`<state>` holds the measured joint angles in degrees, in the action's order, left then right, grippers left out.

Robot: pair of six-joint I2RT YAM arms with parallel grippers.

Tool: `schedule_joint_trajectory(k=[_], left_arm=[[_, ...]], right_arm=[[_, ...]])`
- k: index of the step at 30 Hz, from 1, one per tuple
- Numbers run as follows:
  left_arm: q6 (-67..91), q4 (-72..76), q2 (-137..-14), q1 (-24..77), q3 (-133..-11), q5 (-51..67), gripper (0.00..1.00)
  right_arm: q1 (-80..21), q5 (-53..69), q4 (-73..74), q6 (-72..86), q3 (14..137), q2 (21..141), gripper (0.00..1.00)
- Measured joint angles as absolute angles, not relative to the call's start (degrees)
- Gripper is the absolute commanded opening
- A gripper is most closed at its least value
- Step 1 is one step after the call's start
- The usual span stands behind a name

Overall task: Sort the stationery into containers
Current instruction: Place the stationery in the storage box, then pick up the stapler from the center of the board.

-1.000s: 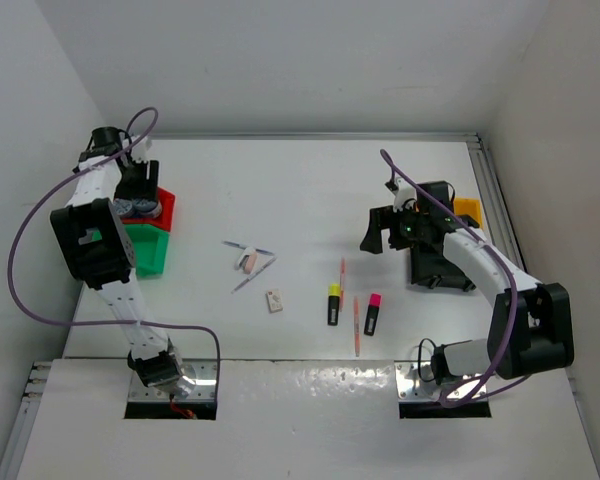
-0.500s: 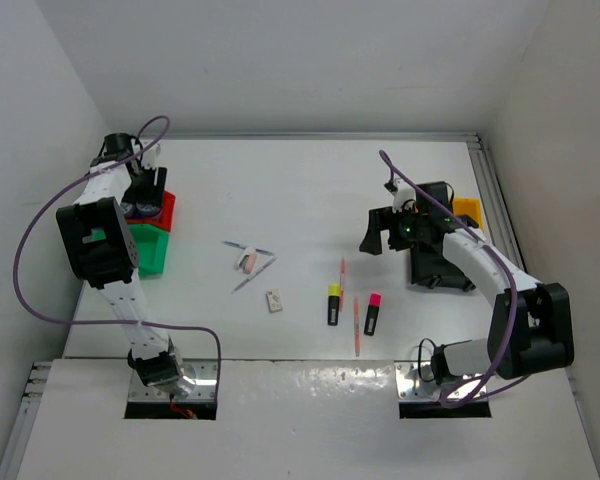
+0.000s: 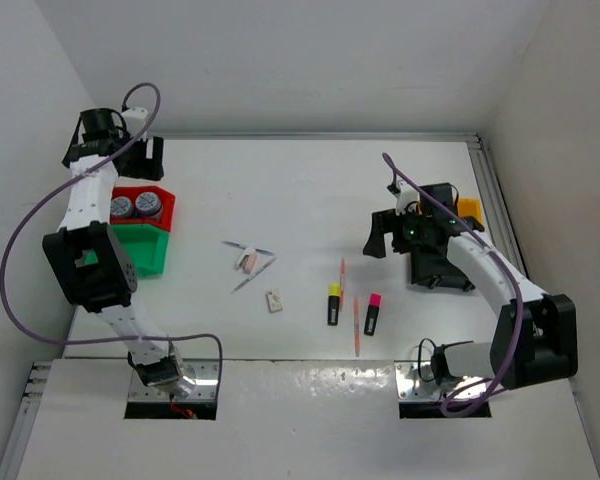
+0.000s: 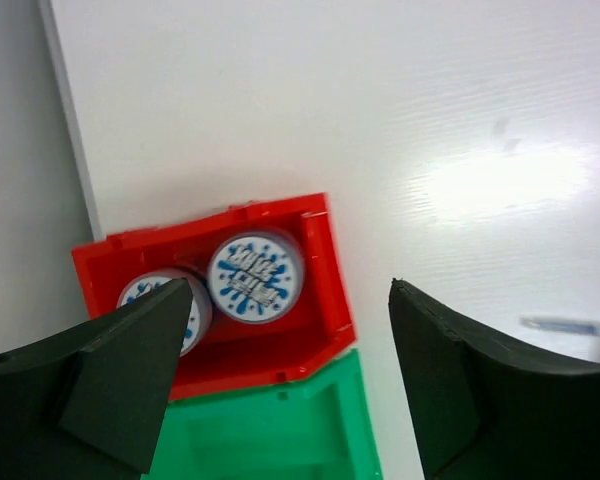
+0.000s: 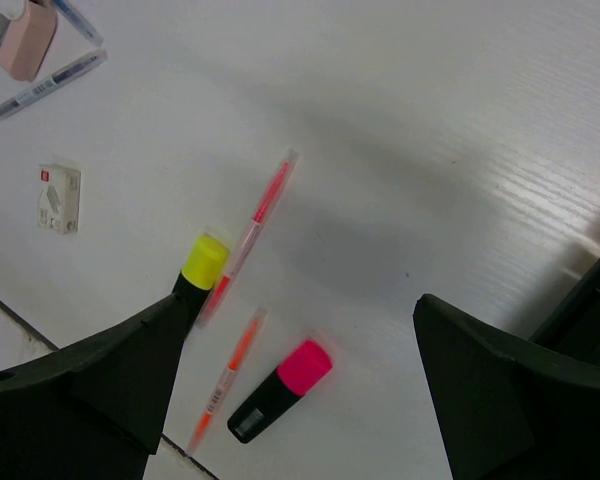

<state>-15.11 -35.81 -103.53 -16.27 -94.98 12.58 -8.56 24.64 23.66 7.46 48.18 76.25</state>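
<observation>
Now, both round blue-white tape rolls (image 4: 255,277) sit in the red plastic bin (image 4: 332,300); we see left gripper (image 4: 290,290) hanging near it, jaws apart, empty. Right gripper (image 5: 300,300): spread wide, empty, w/ yellow-capped black highlighter (image 5: 202,262) on white table (image 5: 430,100) below.

Lifted the left hand (image 3: 148,158) up and away from the red bin (image 3: 168,206), back toward the far left corner of the desk (image 3: 300,190). Spread the jaws wider, with nothing between them. Uncovered both tape rolls (image 4: 255,277), lying side by side inside that bin.
</observation>
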Motion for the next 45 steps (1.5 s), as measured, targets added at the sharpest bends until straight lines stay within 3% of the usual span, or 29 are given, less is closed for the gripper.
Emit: schedule_joint_trajectory(k=[4, 9, 13, 17, 24, 32, 35, 43, 45], left_arm=[[-18.0, -36.2, -95.0, -12.8, -90.4, 18.3, 0.82], [-18.7, -34.5, -85.2, 0.9, -77.1, 19.6, 0.77], [-16.3, -32.9, -84.2, 12.8, -66.1, 18.0, 0.74], [-13.2, -32.9, -86.7, 17.6, -58.7, 16.0, 0.74], [-10.2, -31.6, -91.3, 21.0, -55.9, 11.4, 0.75], [-8.6, -30.5, -98.3, 21.7, -60.6, 8.6, 0.75], [-8.3, -30.5, -100.4, 21.7, -62.1, 7.5, 0.68], [-8.8, -30.7, -103.1, 21.3, -64.0, 5.7, 0.27], [-9.0, -30.9, -103.1, 21.0, -64.1, 5.7, 0.22]], right_arm=[[-6.7, 24.5, 24.6, 7.1, 47.8, 73.1, 0.92], [-4.1, 24.5, 25.3, 6.6, 45.1, 69.0, 0.91], [-3.1, 24.4, 26.7, 6.5, 42.0, 66.7, 0.91], [-2.6, 24.3, 28.7, 6.4, 39.9, 64.6, 0.91], [-2.0, 24.2, 29.1, 6.5, 39.4, 63.8, 0.91], [-1.8, 24.2, 29.3, 6.4, 39.3, 63.8, 0.92], [-1.8, 24.2, 29.3, 6.2, 39.3, 63.8, 0.92], [-1.6, 24.2, 29.3, 6.2, 39.3, 65.0, 0.92], [-1.6, 24.2, 29.2, 6.2, 39.3, 65.0, 0.92]])
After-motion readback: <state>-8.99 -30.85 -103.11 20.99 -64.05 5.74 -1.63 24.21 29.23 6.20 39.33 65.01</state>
